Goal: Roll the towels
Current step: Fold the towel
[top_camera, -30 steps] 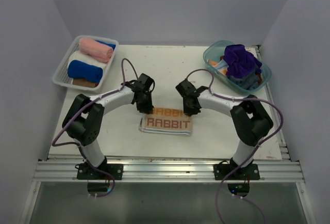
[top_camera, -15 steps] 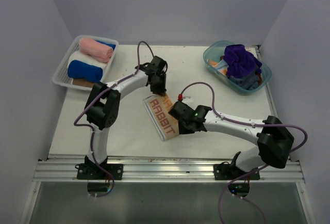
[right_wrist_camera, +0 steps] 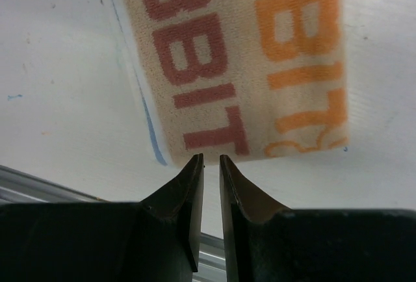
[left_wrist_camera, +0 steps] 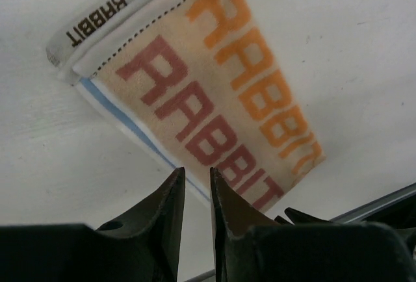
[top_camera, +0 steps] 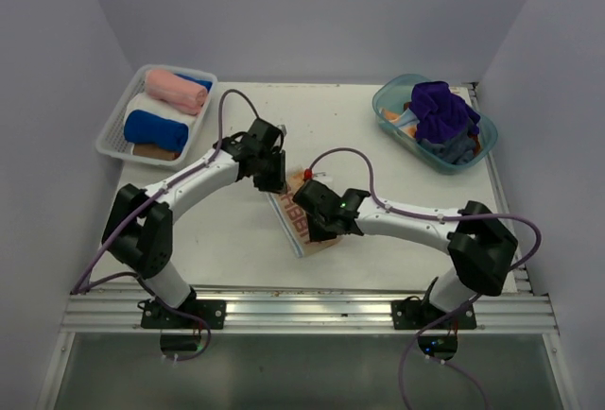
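The cream RABBIT towel [top_camera: 295,232] lies folded flat and slanted on the table, near the front middle. It fills the left wrist view [left_wrist_camera: 214,93] and the right wrist view [right_wrist_camera: 240,54]. My left gripper [top_camera: 271,178] hovers at the towel's far end [left_wrist_camera: 195,171], jaws almost together and empty. My right gripper [top_camera: 319,225] is over the towel's near right side, its tips at the towel's short edge [right_wrist_camera: 211,158], jaws almost together with nothing between them. Rolled pink [top_camera: 175,90], white and blue [top_camera: 154,129] towels lie in the basket. A purple towel [top_camera: 442,110] lies crumpled in the tub.
The white mesh basket [top_camera: 111,142] stands at the back left. The clear teal tub [top_camera: 387,108] stands at the back right with more cloths in it. An aluminium rail [top_camera: 302,313] runs along the table's front edge. Walls close in on three sides.
The towel has turned from crosswise to slanted lengthwise. My left gripper came back toward the towel's far end; my right gripper moved slightly left over it.
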Robot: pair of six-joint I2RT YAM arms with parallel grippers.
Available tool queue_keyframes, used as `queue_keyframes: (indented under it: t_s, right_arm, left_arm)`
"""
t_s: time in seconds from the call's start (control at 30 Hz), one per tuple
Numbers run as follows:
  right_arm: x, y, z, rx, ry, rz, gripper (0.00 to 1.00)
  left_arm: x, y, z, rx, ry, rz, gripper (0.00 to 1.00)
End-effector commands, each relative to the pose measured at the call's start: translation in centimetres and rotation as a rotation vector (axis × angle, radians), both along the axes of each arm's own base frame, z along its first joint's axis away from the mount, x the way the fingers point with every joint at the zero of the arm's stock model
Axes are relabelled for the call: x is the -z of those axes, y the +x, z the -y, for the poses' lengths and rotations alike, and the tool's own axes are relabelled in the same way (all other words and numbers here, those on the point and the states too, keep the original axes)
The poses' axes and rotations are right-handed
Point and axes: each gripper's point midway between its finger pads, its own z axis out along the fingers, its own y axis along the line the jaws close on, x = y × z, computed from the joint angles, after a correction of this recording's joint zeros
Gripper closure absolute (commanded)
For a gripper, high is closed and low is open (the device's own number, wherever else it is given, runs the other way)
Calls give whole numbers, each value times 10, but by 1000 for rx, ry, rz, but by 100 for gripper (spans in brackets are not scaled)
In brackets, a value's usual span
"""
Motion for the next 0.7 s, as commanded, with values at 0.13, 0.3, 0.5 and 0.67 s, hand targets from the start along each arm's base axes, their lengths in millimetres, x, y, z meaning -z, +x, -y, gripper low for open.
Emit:
queue_keyframes:
  t_s: [0.13,0.3,0.5,0.67]
  right_arm:
    - [43,-7,-11,-42,-54,-79,83]
    - [6,6,-3,-24,-28,25,78]
    - [-19,36,31,47,-22,72,76]
    - [4,41,48,40,-71,34,77]
  left_arm:
    - [15,-21,-12,-45,-6,-68,75]
    - [4,-32,-8,-39,-65,-68,75]
    - [14,-67,29,40,-211,-149,75]
    - [29,-92,60,112,-284,-225,75]
